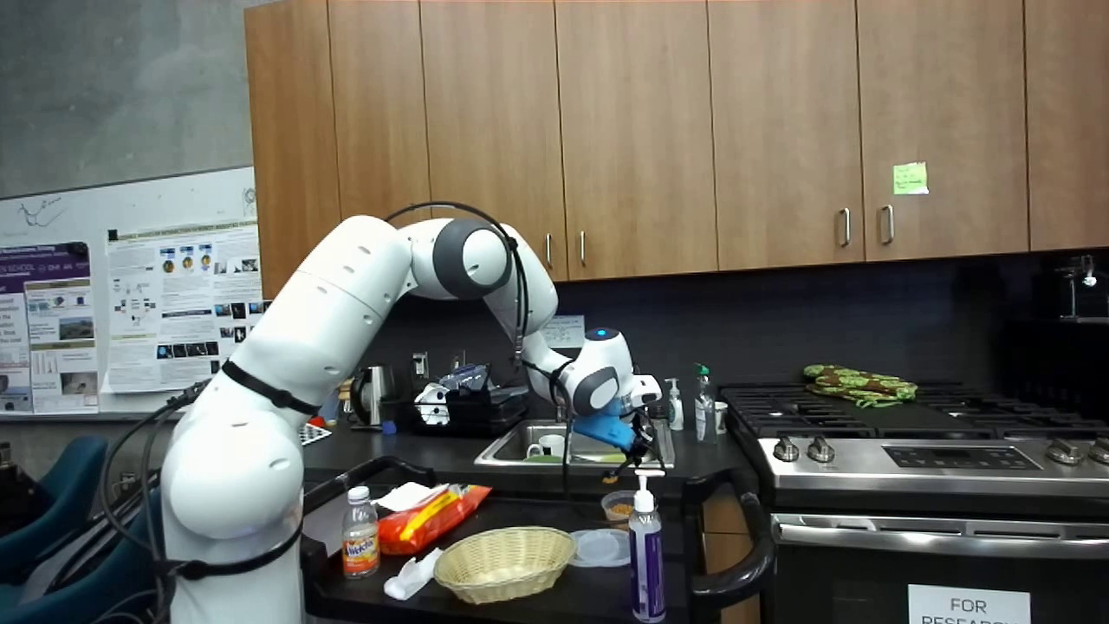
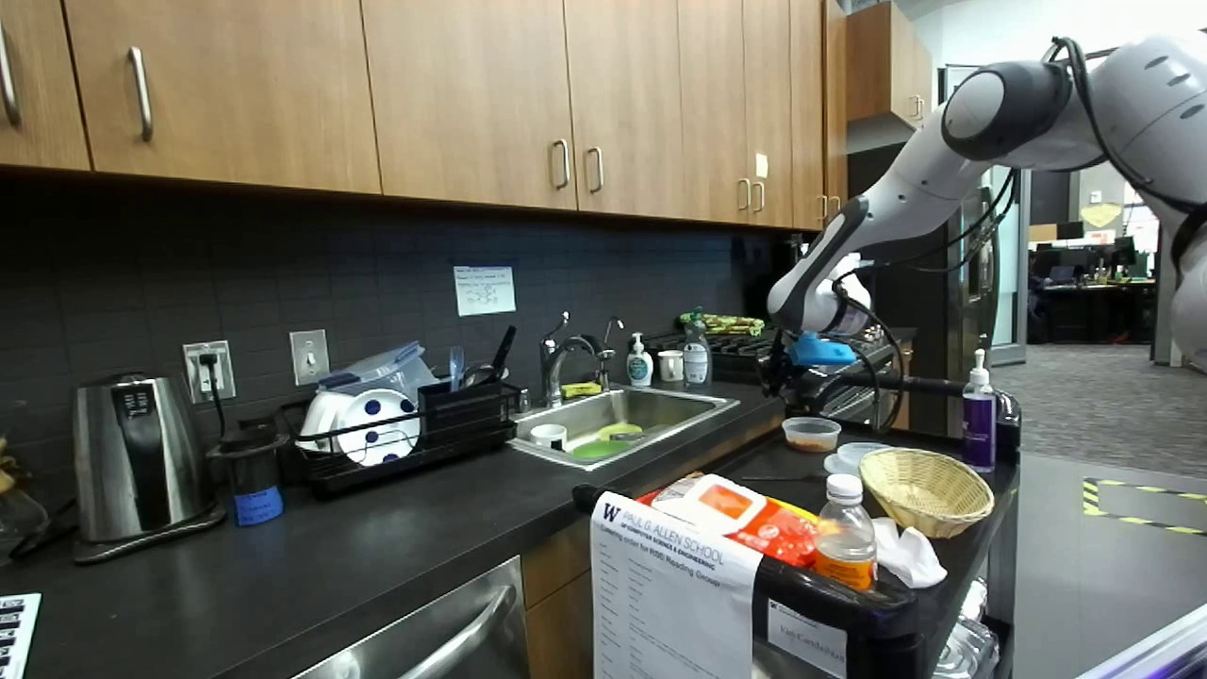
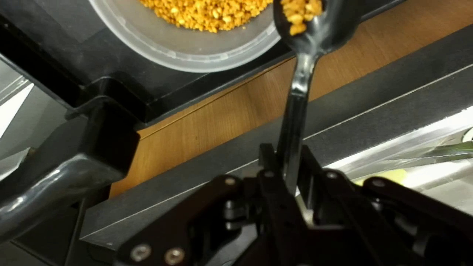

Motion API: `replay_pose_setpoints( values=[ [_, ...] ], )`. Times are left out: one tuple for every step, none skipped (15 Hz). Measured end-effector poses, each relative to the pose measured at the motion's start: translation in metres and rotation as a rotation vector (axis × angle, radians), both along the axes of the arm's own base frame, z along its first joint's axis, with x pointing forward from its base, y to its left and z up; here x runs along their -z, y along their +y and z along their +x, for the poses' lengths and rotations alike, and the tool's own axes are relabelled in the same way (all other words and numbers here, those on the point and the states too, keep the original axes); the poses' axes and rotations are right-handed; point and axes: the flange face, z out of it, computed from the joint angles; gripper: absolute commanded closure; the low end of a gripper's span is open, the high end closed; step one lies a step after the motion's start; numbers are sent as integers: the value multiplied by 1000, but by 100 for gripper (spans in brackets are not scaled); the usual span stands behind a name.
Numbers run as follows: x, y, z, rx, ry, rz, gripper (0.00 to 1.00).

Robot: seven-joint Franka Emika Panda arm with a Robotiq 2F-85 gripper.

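Wrist view: gripper [image 3: 286,159] clamps a dark spoon [image 3: 298,92] by its handle, bowl at twelve o'clock bearing orange-brown crumbs [image 3: 297,14]. Translucent tub [image 3: 188,43] of similar crumbs sits at eleven, rim meeting the spoon's outline, contact unclear; black cart handle [image 3: 74,166] at nine, sink [image 3: 402,141] at three. In an exterior view, pump bottle [image 1: 646,555] stands at the gripper's six, wicker basket [image 1: 502,582] near eight.
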Motion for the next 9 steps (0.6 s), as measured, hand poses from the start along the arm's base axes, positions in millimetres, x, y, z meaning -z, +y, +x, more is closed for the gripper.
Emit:
replay_pose_setpoints(
  values=[
    [1,-2,-1,-2,7,17,96],
    [1,-3,-2,-5,14,33,96],
    [2,-5,-2,-7,23,48,96],
    [3,-6,-3,-10,31,62,96],
    [3,-7,-4,-13,38,76,96],
    [3,-9,-5,-16,44,89,96],
    [4,-10,-5,-19,47,100,96],
    [4,-12,-5,-20,50,114,96],
    [3,-13,-6,-21,53,127,96]
  ],
)
